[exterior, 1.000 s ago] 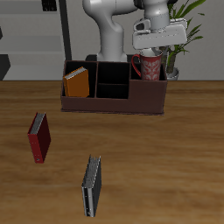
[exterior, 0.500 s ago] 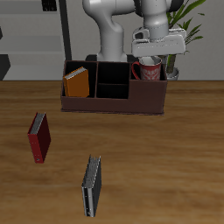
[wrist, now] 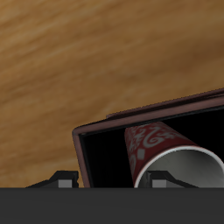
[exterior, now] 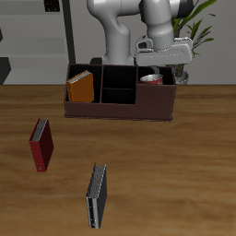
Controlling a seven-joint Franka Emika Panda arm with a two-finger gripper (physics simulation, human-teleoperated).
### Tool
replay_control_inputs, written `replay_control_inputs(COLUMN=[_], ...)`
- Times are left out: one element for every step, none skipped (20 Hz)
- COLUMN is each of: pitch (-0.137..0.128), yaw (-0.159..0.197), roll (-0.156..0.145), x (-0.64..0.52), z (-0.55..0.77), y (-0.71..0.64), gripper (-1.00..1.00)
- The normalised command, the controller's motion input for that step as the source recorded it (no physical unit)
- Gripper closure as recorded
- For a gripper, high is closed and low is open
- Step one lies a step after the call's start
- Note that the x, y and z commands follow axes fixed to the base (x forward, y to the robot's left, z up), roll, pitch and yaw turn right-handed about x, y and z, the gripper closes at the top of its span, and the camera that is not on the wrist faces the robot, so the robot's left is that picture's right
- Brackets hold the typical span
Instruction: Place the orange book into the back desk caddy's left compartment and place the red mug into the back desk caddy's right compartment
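The red mug (exterior: 153, 79) sits low inside the right compartment (exterior: 157, 95) of the back desk caddy (exterior: 118, 109); only its rim shows above the wall. In the wrist view the mug (wrist: 150, 140) looks tilted, its white-grey inside facing the camera. My gripper (exterior: 159, 70) hovers just above the mug. Its fingers (wrist: 63, 180) stand wide apart on either side of the mug's rim wall, so the gripper (wrist: 110, 181) is open. The orange book (exterior: 81, 88) stands in the caddy's left compartment.
A dark red book (exterior: 41, 145) stands on the table nearer the front edge, and a grey-black book (exterior: 96, 195) stands closer still. A potted plant (exterior: 195, 37) stands behind the caddy. The caddy's small middle cells (exterior: 115, 85) are dark.
The gripper came down with the mug hanging under it. The mug has sunk from above the caddy into the right compartment, and the fingers now stand apart.
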Motion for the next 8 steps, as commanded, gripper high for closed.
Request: replay_control_inputs(pitch=[-0.009, 0.021, -0.004, -0.034, -0.025, -0.008, 0.000, -0.002], yaw=[-0.012, -0.016, 0.006, 0.039, 0.010, -0.009, 0.000, -0.001], roll=[-0.038, -0.005, -0.039, -0.036, -0.053, 0.004, 0.000, 0.009], x=[0.06, 0.04, 0.04, 0.03, 0.01, 0.00, 0.00, 0.01], z=[0.02, 0.01, 0.03, 0.06, 0.08, 0.06, 0.00, 0.12], y=[-0.12, -0.05, -0.10, -0.09, -0.09, -0.02, 0.00, 0.08], gripper=[-1.00, -1.00, -1.00, -1.00, -1.00, -1.00, -1.00, -1.00])
